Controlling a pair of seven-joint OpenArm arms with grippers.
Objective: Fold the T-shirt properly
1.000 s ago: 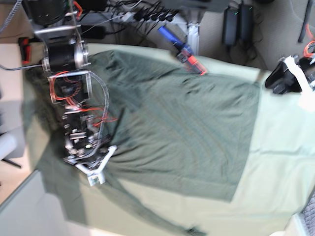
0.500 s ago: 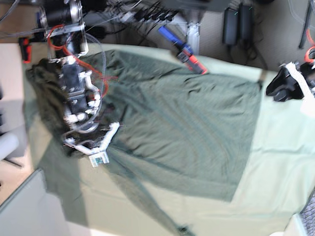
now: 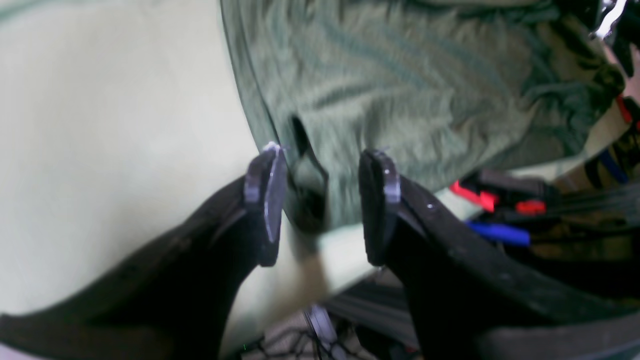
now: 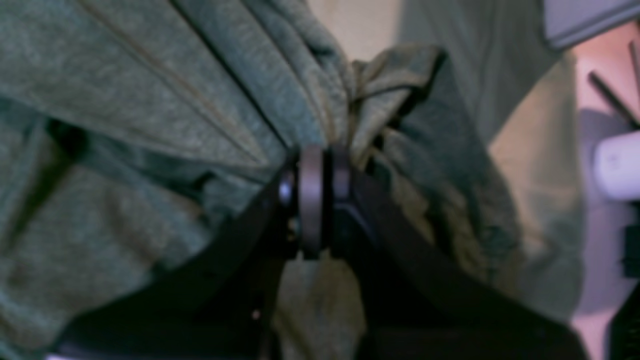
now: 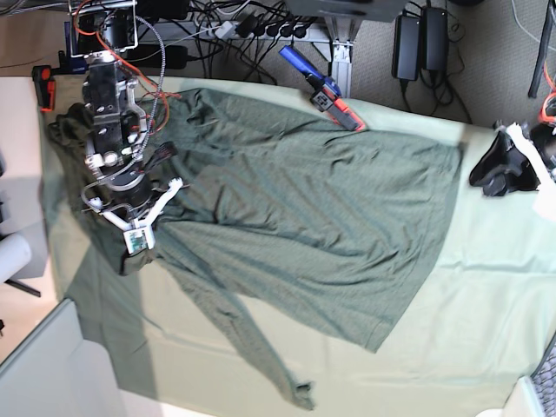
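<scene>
Right gripper [image 4: 312,200], clamped on T-shirt [image 5: 321,208], dragged bunched cloth rearward, starting fold; left gripper [image 3: 320,210] idle, jaws apart

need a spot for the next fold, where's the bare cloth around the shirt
Bare table cloth lies right of the T-shirt, beside the left gripper, and below its hem. It is crowded far left, where the right gripper bunches fabric.

The left gripper [image 3: 320,210] rises from the bottom of the frame, its jaws parted with nothing between them, above a corner of the T-shirt [image 3: 400,100]. The shirt fills the upper right; pale cloth [image 3: 115,150] covers the left. Blurred red and blue objects lie at right.
</scene>
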